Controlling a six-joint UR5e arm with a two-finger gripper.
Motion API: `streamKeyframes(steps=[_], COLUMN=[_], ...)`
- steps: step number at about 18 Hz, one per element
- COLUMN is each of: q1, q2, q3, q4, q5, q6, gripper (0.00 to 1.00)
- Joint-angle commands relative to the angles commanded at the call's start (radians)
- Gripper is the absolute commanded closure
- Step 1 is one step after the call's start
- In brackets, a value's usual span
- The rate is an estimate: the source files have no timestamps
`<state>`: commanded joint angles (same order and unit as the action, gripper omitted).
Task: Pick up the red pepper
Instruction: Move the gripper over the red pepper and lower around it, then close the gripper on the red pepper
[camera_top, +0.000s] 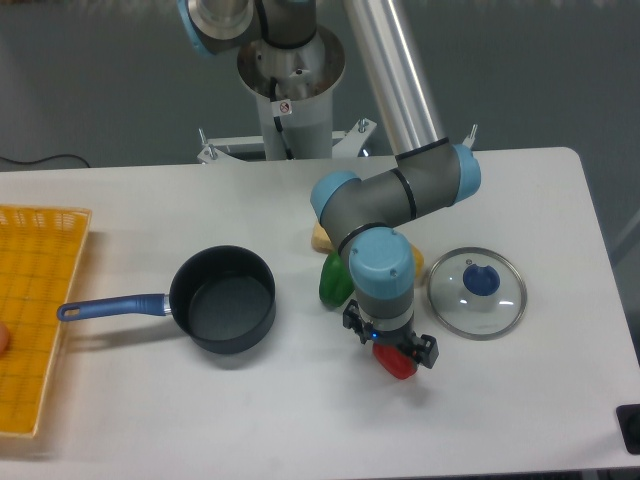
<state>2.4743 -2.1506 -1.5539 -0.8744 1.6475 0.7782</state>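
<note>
The red pepper (398, 362) lies on the white table (300, 420), mostly covered by the gripper (392, 343), whose fingers are open. A grey wall (100, 80) stands behind the table.

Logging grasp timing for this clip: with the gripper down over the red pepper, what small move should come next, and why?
Probably close the fingers, then lift. The gripper sits low over the red pepper, which pokes out beneath it on the table. The jaws are open and do not pinch it yet.
</note>
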Motion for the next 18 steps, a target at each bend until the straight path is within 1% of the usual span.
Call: streamKeyframes(steps=[5, 10, 15, 18], q1=[-0.002, 0.003, 0.024, 0.031], q2=[-0.005, -0.031, -0.038, -0.048], q3=[0.006, 0.032, 0.040, 0.037], q4=[0.002, 0.009, 0.009, 0.009], q5=[0.005, 0.005, 0.006, 0.011], q6=[-0.195, -0.402, -0.485, -0.499], gripper=[0.00, 0.00, 0.00, 0.00])
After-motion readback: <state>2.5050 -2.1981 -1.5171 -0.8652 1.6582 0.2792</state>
